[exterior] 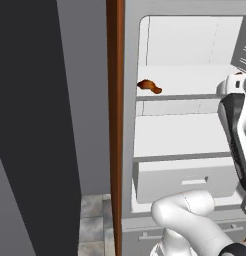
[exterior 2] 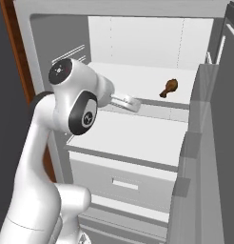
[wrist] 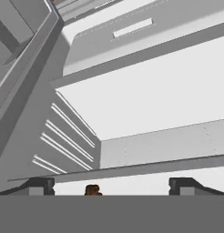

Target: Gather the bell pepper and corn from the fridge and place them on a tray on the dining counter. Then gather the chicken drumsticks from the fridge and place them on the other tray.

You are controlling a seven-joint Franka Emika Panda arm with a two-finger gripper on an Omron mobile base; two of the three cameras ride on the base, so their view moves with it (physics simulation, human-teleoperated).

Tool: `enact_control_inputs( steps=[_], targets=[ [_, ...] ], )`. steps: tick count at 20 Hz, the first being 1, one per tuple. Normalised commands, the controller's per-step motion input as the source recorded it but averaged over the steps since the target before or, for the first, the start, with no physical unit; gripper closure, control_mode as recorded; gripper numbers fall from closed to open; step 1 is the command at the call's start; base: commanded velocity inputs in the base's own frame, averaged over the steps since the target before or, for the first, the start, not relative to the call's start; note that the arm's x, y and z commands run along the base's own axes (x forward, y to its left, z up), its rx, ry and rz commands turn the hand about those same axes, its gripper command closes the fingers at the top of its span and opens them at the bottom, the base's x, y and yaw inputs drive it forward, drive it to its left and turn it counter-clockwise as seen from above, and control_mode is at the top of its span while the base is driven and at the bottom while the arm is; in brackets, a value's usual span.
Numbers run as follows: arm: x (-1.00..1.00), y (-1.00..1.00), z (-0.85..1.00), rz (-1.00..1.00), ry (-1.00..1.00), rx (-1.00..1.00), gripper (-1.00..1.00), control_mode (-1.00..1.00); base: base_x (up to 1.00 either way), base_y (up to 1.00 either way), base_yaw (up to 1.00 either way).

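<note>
White arm segments fill the lower frame of both base views, reaching into the open fridge. Its tool, fingers spread wide and carrying nothing, points along a white shelf. One chicken drumstick lies on the upper shelf, right of centre in the right base view, well apart from the tool. A sound pickup would likely mean squaring the spread fingers across the drumstick's narrow part before closing, keeping clear of the shelf lip.
</note>
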Motion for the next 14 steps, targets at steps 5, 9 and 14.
enact_control_inputs(
  steps=[5, 9, 14],
  targets=[
    [0.13, -0.28, 0.00, 0.00, 0.00, -0.17, -1.00, -1.00, 0.00, 0.00, 0.00],
    [0.27, -0.33, 0.00, 0.00, 0.00, -0.05, -1.00, -1.00, 0.00, 0.00, 0.00],
    [0.23, -0.32, 0.01, 0.00, 0.00, 0.00, -1.00, -1.00, 0.00, 0.00, 0.00]
  ],
)
